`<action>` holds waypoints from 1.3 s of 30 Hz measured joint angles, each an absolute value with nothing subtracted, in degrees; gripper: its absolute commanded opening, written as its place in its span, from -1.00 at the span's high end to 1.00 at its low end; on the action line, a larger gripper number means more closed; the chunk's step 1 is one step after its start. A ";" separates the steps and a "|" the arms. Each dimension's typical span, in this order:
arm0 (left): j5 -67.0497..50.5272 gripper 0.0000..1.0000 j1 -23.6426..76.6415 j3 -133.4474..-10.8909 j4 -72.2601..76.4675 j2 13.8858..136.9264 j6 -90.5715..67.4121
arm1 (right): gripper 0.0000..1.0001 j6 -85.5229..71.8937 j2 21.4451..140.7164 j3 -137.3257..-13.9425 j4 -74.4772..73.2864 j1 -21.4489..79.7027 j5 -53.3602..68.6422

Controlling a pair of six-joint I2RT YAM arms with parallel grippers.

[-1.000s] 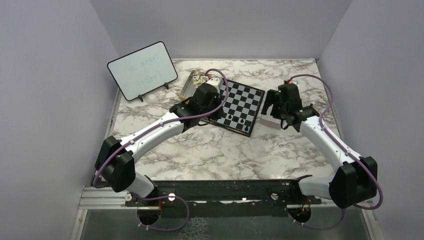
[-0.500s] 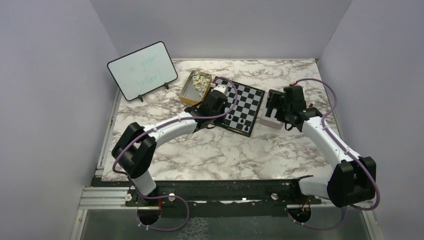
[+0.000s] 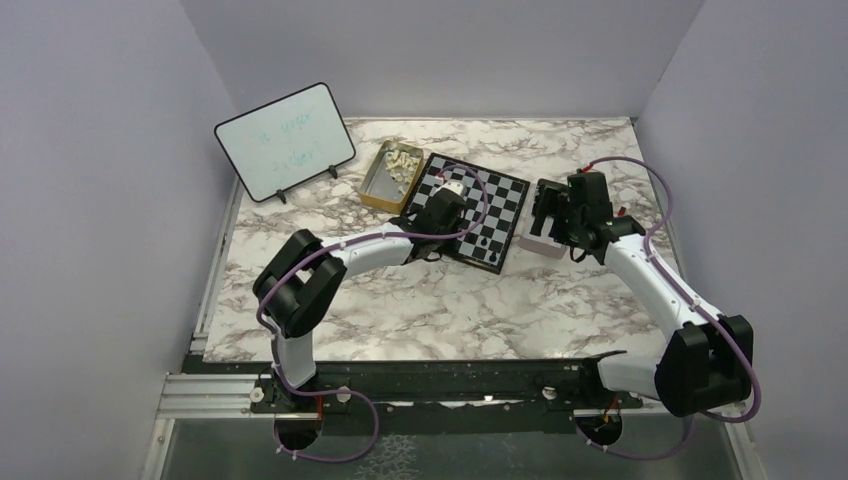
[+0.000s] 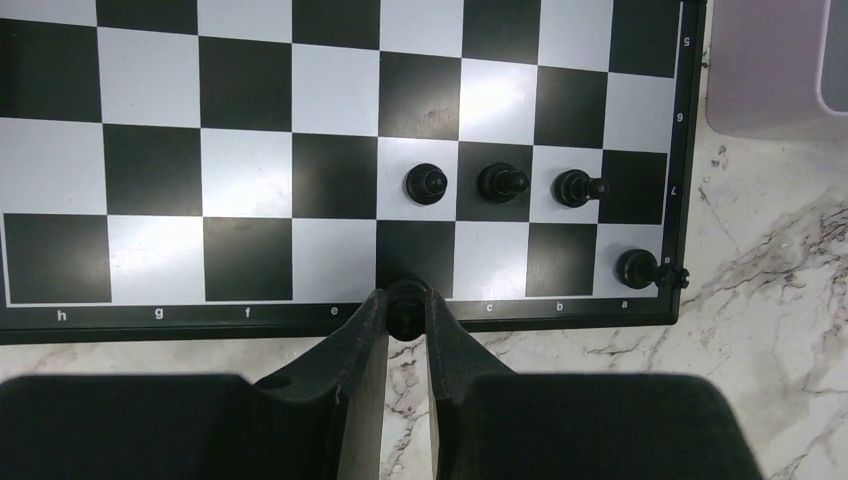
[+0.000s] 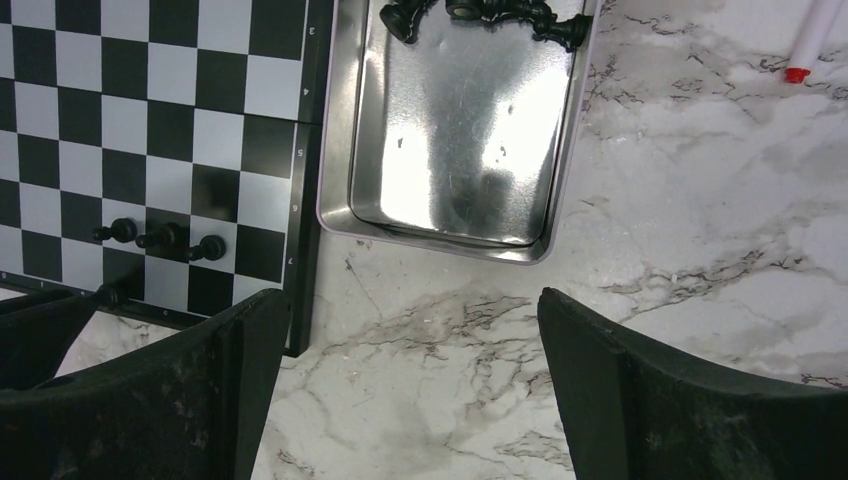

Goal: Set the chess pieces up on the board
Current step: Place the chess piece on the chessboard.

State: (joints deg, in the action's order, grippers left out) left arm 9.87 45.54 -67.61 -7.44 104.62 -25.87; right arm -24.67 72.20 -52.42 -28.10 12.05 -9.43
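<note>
The chessboard (image 4: 150, 180) fills the top of the left wrist view. My left gripper (image 4: 407, 310) is shut on a small black chess piece (image 4: 407, 300) at the board's near border, by the d column. Three black pawns (image 4: 503, 182) stand in a row on the board and one more black piece (image 4: 640, 268) stands on the corner square. In the top view the left gripper (image 3: 445, 228) is over the board's (image 3: 495, 200) near edge. My right gripper (image 5: 410, 380) is open and empty above the marble, just right of the board (image 5: 150, 100).
A silver tin tray (image 5: 460, 120) lies right of the board with several black pieces (image 5: 480, 12) at its far end. A gold tin (image 3: 390, 172) with cream pieces sits left of the board. A whiteboard (image 3: 284, 140) stands at the back left. A red-tipped marker (image 5: 812, 40) lies on the marble.
My left arm has come down to the board's near edge, its elbow folding in. The right gripper shifted slightly right a second ago and has held still since.
</note>
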 measured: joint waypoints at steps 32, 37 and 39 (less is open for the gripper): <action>10.96 0.34 46.22 -69.93 -6.09 107.48 -24.53 | -1.00 -22.83 71.55 -52.42 -27.97 12.05 -7.79; 10.96 0.34 46.22 -69.97 -6.11 107.59 -24.56 | -1.00 -22.59 71.55 -52.42 -27.97 12.05 -7.53; 10.94 0.34 46.22 -70.00 -6.13 107.61 -24.56 | -1.00 -22.50 71.55 -52.42 -27.94 12.05 -7.35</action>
State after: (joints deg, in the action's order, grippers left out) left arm 10.94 46.22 -70.00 -6.13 107.61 -24.56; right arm -22.50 71.55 -52.42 -27.94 12.05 -7.35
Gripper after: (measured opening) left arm 0.329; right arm 0.998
